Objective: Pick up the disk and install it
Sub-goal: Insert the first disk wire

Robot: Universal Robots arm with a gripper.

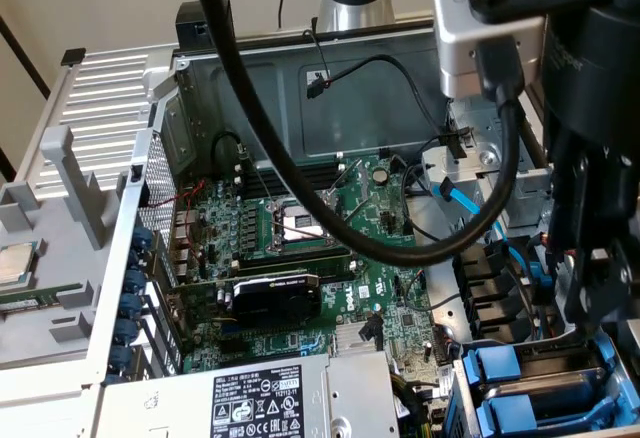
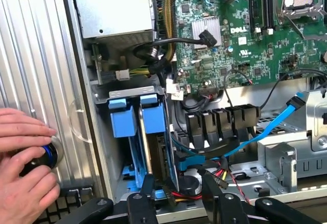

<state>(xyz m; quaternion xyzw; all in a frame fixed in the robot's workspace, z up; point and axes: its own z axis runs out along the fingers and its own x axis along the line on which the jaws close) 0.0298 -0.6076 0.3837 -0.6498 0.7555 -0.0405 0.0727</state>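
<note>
The gripper (image 2: 180,185) hangs just over the drive cage (image 2: 127,92), its two black fingers (image 2: 144,196) spread apart. Nothing is visibly pinched between them, and whether either finger touches the cage's contents cannot be told.

The disk (image 2: 156,115) stands on edge inside the drive cage, its blue front tab at the cage's mouth and its blue rails running back toward the gripper. A second blue-fronted carrier (image 2: 122,120) sits just beside it in the same cage.

Next to the drive cage is a row of black plugs (image 2: 219,124), with red and black wires bunched near them. A light blue cable (image 2: 276,127) runs away from there to a bare metal bracket (image 2: 317,116). The green motherboard (image 2: 240,35) lies beyond the plugs. The grey power supply box (image 2: 112,9) sits close against the drive cage, on the side away from the gripper.

On the cage's other side, outside the case wall, is a ribbed grey panel (image 2: 36,55). There a person's hand (image 2: 23,131) and a second hand (image 2: 25,196) close around a round knob with a blue ring (image 2: 48,155).
</note>
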